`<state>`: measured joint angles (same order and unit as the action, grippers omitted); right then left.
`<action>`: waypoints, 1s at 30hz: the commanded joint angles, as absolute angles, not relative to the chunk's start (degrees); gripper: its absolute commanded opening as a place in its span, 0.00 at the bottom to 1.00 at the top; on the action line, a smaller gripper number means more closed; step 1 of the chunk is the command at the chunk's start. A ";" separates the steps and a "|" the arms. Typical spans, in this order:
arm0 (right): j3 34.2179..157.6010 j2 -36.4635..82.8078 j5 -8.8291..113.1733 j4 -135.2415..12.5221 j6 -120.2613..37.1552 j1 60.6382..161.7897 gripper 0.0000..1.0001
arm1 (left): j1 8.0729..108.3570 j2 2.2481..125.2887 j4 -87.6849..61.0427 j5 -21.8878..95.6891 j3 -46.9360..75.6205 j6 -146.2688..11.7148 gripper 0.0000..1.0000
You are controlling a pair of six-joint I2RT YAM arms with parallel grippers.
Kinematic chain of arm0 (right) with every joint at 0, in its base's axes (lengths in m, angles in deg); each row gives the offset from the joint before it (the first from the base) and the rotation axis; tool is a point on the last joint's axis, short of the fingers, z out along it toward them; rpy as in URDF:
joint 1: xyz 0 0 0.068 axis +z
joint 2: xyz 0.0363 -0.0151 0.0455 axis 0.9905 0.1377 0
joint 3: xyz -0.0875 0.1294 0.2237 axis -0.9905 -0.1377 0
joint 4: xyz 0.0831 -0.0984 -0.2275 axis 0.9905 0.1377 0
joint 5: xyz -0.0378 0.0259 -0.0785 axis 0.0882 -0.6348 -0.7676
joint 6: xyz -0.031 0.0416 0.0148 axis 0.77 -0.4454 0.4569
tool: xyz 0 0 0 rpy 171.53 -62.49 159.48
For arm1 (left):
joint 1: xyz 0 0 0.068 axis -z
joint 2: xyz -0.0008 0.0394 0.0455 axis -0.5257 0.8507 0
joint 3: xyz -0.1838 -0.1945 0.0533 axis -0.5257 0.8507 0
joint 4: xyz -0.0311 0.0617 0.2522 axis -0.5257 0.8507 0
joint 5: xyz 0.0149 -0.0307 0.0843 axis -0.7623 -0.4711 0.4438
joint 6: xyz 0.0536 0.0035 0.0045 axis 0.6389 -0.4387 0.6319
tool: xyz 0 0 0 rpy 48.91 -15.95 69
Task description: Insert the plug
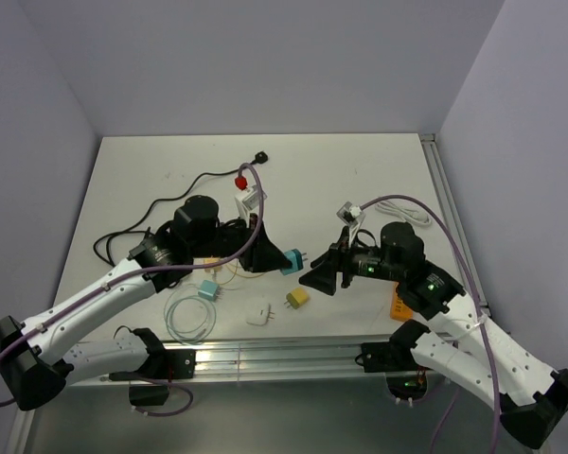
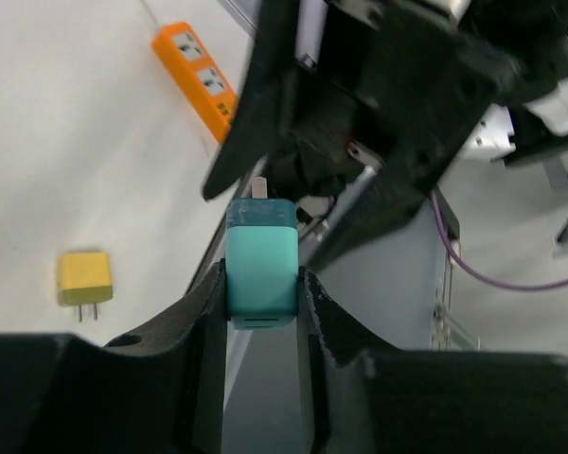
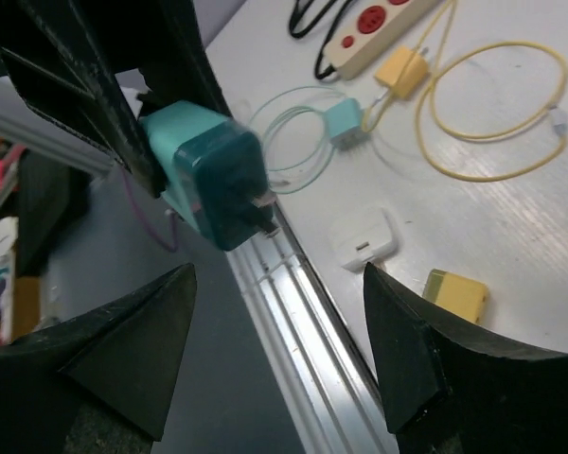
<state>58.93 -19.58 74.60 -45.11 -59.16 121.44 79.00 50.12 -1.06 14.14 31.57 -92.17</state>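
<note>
My left gripper [image 1: 282, 257] is shut on a teal plug [image 1: 292, 261] and holds it above the table's middle, prongs pointing right. In the left wrist view the plug [image 2: 262, 260] sits between the fingers [image 2: 308, 303], its prongs toward my right gripper. My right gripper [image 1: 320, 278] is open and empty, facing the plug from close by. In the right wrist view the plug [image 3: 213, 184] hangs just ahead of the open jaws, apart from them. The orange power strip [image 2: 194, 76] lies beyond; in the top view it [image 1: 400, 307] is mostly hidden by the right arm.
A yellow plug [image 1: 297, 298] and a white plug [image 1: 258, 315] lie near the front edge. A pale teal charger [image 1: 208, 291] with a coiled cable lies at front left. A white strip with red sockets [image 1: 249, 194], a yellow cable [image 3: 492, 95] and black cords lie behind the left arm.
</note>
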 commanded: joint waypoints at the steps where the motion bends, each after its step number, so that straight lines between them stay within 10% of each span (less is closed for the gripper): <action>1: 60.09 -18.89 95.75 -51.66 -60.74 116.81 0.77 | 79.00 48.74 0.91 4.48 29.29 -85.58 0.00; 19: 58.51 -12.74 104.47 -70.47 -72.25 116.54 0.61 | 79.18 47.69 -4.88 -2.47 30.70 -86.98 0.00; 23: 58.51 -12.03 103.95 -74.26 -74.29 116.72 0.40 | 79.44 47.69 -6.47 -3.27 30.96 -87.69 0.00; 26: 58.51 -11.41 102.37 -75.05 -75.52 116.89 0.00 | 79.62 47.69 -6.12 -2.30 30.62 -87.78 0.00; 30: 57.28 -12.64 96.57 -75.75 -76.74 116.89 0.00 | 79.62 45.94 -7.52 2.70 31.49 -89.70 0.39</action>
<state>57.97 -12.06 102.70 -70.56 -73.00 116.72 79.00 47.87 -2.40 -0.70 31.33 -89.59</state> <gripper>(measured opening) 0.348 0.365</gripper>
